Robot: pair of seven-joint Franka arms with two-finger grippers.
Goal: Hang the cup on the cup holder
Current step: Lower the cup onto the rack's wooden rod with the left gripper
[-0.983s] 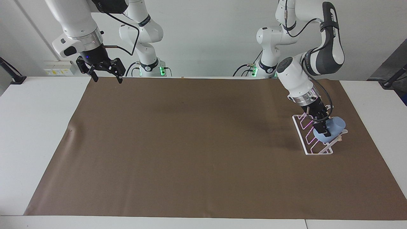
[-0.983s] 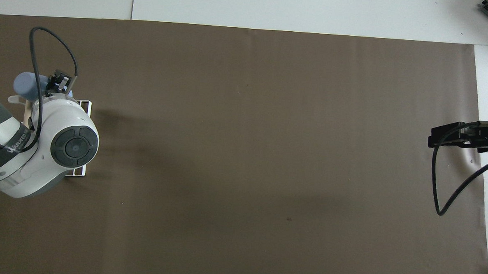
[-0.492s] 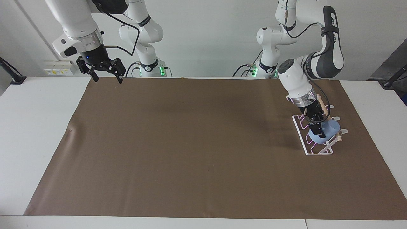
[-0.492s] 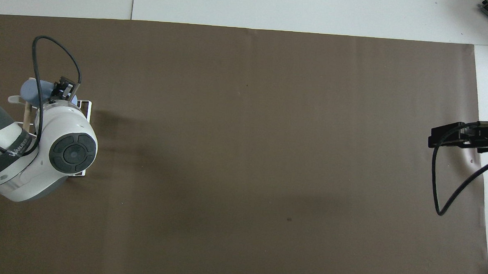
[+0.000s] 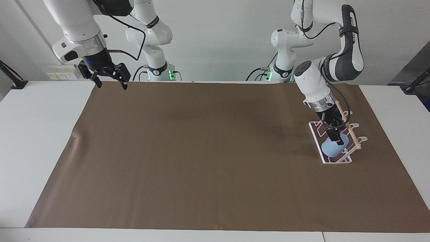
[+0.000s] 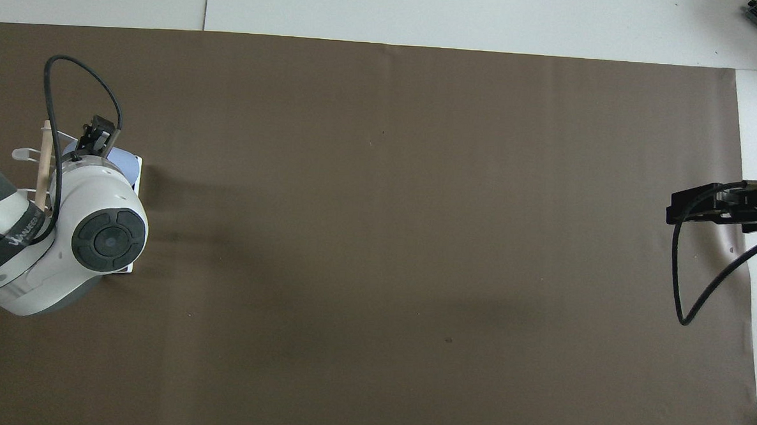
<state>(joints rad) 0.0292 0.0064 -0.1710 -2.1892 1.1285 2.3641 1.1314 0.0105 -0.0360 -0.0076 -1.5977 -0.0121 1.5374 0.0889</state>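
Note:
The light blue cup (image 5: pixel 331 149) lies tilted low on the white wire cup holder (image 5: pixel 349 130), on a prong at the end farther from the robots, below the wooden dowel. My left gripper (image 5: pixel 336 137) reaches down over the rack and is open at the cup's upper side. In the overhead view the left arm hides most of the cup (image 6: pixel 125 161) and the cup holder (image 6: pixel 44 159); the left gripper (image 6: pixel 98 134) shows just past the arm. My right gripper (image 5: pixel 109 82) waits open and empty in the air over the mat's edge at its own end.
A brown mat (image 5: pixel 201 151) covers most of the white table (image 5: pixel 37 134). The rack stands on the mat toward the left arm's end. The right arm's cable (image 6: pixel 687 302) hangs in a loop over the mat's edge.
My left gripper has moved the cup from above the dowel down and off it onto the rack's prong. The right gripper has barely moved.

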